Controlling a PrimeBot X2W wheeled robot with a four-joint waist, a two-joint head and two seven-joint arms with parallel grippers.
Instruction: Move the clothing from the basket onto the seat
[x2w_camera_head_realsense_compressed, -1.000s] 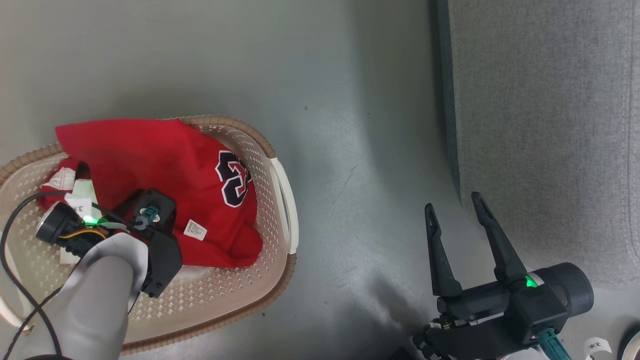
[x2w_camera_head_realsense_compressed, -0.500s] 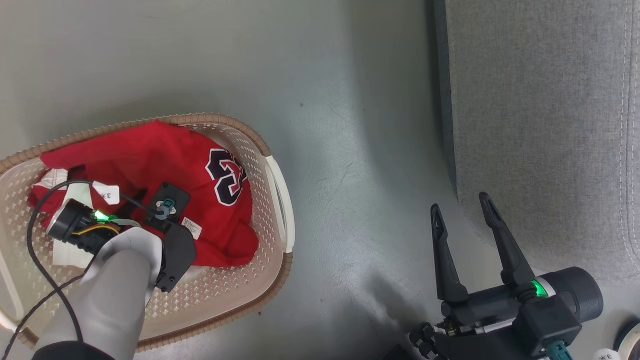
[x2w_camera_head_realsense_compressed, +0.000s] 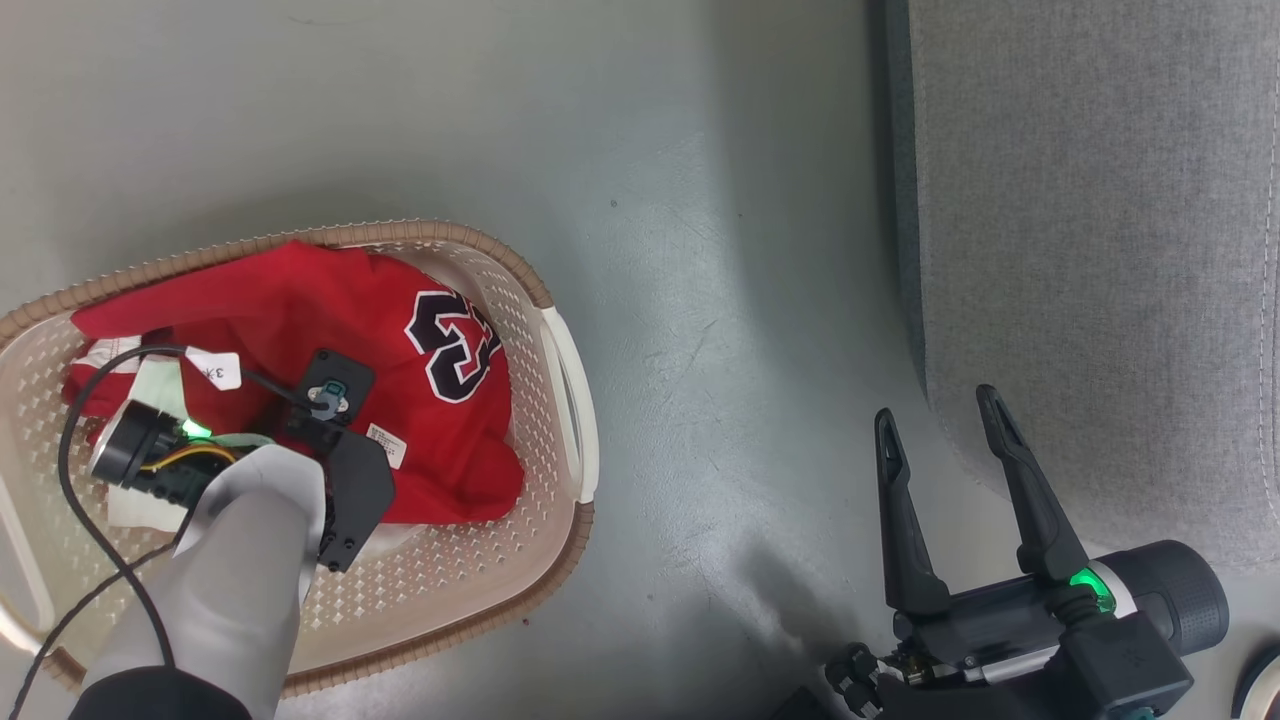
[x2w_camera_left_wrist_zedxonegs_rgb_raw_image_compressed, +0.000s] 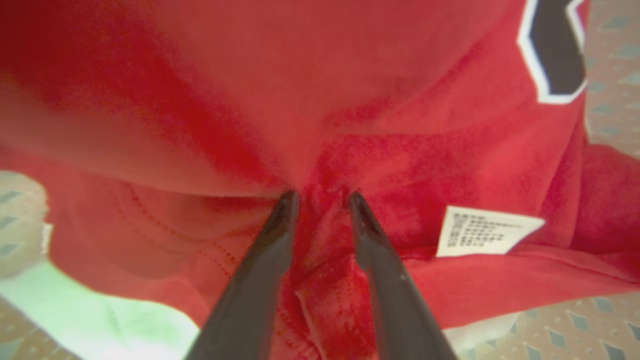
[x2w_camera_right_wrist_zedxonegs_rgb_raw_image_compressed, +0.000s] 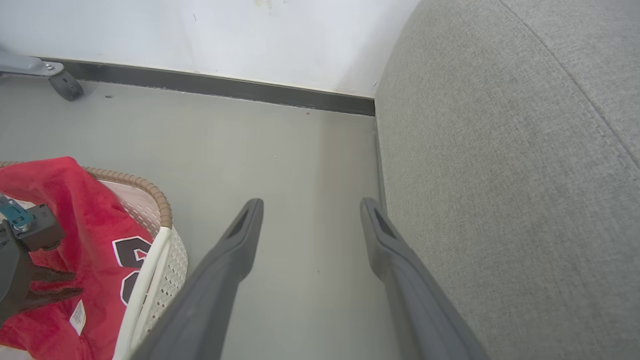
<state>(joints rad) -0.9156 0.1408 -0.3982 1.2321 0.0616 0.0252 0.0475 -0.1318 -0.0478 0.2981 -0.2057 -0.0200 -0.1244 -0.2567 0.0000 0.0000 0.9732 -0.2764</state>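
The red clothing (x2w_camera_head_realsense_compressed: 400, 330) with navy-and-white numbers lies heaped in the cream basket (x2w_camera_head_realsense_compressed: 562, 370) on the floor at the left. My left arm reaches down into the basket. In the left wrist view my left gripper (x2w_camera_left_wrist_zedxonegs_rgb_raw_image_compressed: 320, 196) has its two dark fingers drawn close, with a ridge of the red clothing (x2w_camera_left_wrist_zedxonegs_rgb_raw_image_compressed: 400, 150) between them, next to a white tag (x2w_camera_left_wrist_zedxonegs_rgb_raw_image_compressed: 480, 230). My right gripper (x2w_camera_head_realsense_compressed: 937, 405) is open over bare floor, just left of the grey seat (x2w_camera_head_realsense_compressed: 1100, 250). The right wrist view shows the right gripper (x2w_camera_right_wrist_zedxonegs_rgb_raw_image_compressed: 311, 202) with nothing between its fingers, the seat (x2w_camera_right_wrist_zedxonegs_rgb_raw_image_compressed: 500, 175) to its right and the basket (x2w_camera_right_wrist_zedxonegs_rgb_raw_image_compressed: 160, 250) to its left.
Grey floor (x2w_camera_head_realsense_compressed: 720, 300) separates the basket from the seat. A pale cloth (x2w_camera_head_realsense_compressed: 140, 510) lies under the red garment. A black cable (x2w_camera_head_realsense_compressed: 65, 470) loops from my left wrist over the basket. A white wall with dark skirting (x2w_camera_right_wrist_zedxonegs_rgb_raw_image_compressed: 250, 90) and a caster wheel (x2w_camera_right_wrist_zedxonegs_rgb_raw_image_compressed: 65, 87) stand beyond.
The left arm has sunk lower into the basket and its fingers are drawing together on the red cloth. The garment, earlier draped over the far rim, now lies inside the basket.
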